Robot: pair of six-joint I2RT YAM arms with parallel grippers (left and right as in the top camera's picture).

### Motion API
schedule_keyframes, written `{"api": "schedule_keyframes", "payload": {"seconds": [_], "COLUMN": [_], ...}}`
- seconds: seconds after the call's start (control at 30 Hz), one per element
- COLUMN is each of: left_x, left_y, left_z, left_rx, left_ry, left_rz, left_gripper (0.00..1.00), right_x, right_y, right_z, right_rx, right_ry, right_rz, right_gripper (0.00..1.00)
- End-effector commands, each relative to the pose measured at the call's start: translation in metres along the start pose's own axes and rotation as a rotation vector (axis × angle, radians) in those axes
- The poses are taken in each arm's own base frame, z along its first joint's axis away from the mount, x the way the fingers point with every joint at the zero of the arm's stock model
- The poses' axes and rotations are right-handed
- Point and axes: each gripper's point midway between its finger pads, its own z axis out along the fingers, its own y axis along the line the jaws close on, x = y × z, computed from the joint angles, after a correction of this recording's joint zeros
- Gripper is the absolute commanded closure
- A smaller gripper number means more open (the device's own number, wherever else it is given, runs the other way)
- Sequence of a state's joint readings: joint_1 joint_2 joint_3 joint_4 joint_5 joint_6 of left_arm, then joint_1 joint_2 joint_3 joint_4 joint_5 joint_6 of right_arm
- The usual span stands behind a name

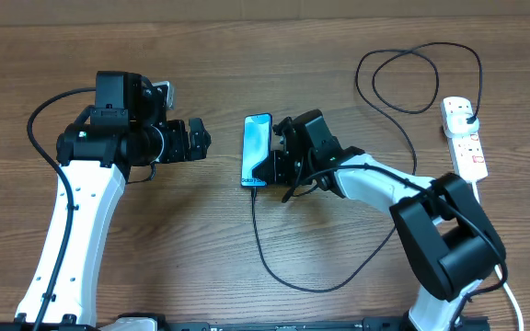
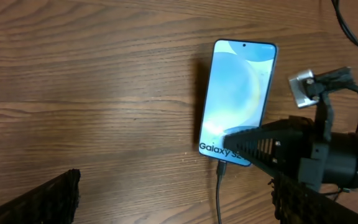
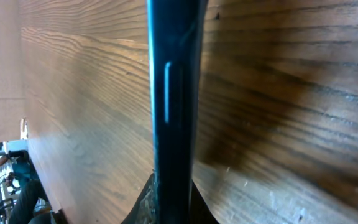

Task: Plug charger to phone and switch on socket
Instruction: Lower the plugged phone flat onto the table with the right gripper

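Right hand (image 1: 270, 164) low, pinching phone (image 1: 257, 142); left hand (image 1: 201, 140) spread.

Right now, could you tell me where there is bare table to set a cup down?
Free: the table beyond the phone, beside the far loop of the charger; the near patch between left arm and charger. Crowded: around the phone and right tool, and by the socket.

Site reads to me as a robotics lab bench. A left arm (image 1: 76, 211) based at 7 o'clock and a right arm (image 1: 375, 184) at 5 o'clock, both white and black, stand at a wood-grain table (image 1: 247, 55). A white power strip (image 1: 465, 138) lies at 3 o'clock. My right wrist view shows a blurred room (image 3: 2, 177) at 8 o'clock, past the table edge; contents unclear.
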State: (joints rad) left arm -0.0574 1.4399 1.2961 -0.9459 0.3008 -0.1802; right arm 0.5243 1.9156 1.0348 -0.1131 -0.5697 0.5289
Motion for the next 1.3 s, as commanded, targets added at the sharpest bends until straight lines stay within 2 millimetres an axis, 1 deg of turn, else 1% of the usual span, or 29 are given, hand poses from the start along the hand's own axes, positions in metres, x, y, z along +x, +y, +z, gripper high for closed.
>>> {"api": "schedule_keyframes", "payload": {"seconds": [0.0,0.13,0.63,0.83,0.87,0.93,1.0,1.07,1.2,1.27], "left_x": [-0.0022,-0.0023,-0.0023,-0.0023,-0.0023,-0.0023,-0.0023,-0.0023,-0.0023,-0.0023], "left_y": [0.0022,0.0022,0.0022,0.0022,0.0022,0.0022,0.0022,0.0022,0.0022,0.0022], "left_z": [-0.0025,-0.0025,-0.0025,-0.0025,-0.0025,-0.0025,-0.0025,-0.0025,-0.0025,-0.0025], "left_rx": [-0.013,-0.013,-0.013,-0.013,-0.013,-0.013,-0.013,-0.013,-0.013,-0.013], "left_ry": [-0.014,-0.014,-0.014,-0.014,-0.014,-0.014,-0.014,-0.014,-0.014,-0.014], "left_rz": [-0.002,-0.002,-0.002,-0.002,-0.002,-0.002,-0.002,-0.002,-0.002,-0.002], "left_gripper": [0.00,0.00,0.00,0.01,0.01,0.00,0.00,0.00,0.00,0.00], "right_x": [-0.0050,-0.0047,-0.0050,-0.0066,-0.0064,-0.0063,-0.0063,-0.0063,-0.0064,-0.0064], "right_y": [0.0053,0.0044,0.0036,0.0010,0.0012,0.0013,0.0013,0.0013,0.0014,0.0014], "right_z": [0.0025,0.0033,0.0033,0.0035,0.0037,0.0037,0.0037,0.0037,0.0037,0.0037], "right_rx": [-0.019,-0.017,-0.013,0.004,0.004,0.004,0.004,0.004,0.004,0.004], "right_ry": [-0.010,-0.009,-0.011,-0.022,-0.021,-0.021,-0.021,-0.021,-0.021,-0.021], "right_rz": [-0.015,-0.014,-0.014,-0.014,-0.014,-0.015,-0.015,-0.015,-0.015,-0.015], "right_gripper": [0.94,0.91,0.90,0.88,0.83,0.79,0.77,0.73,0.67,0.66]}}
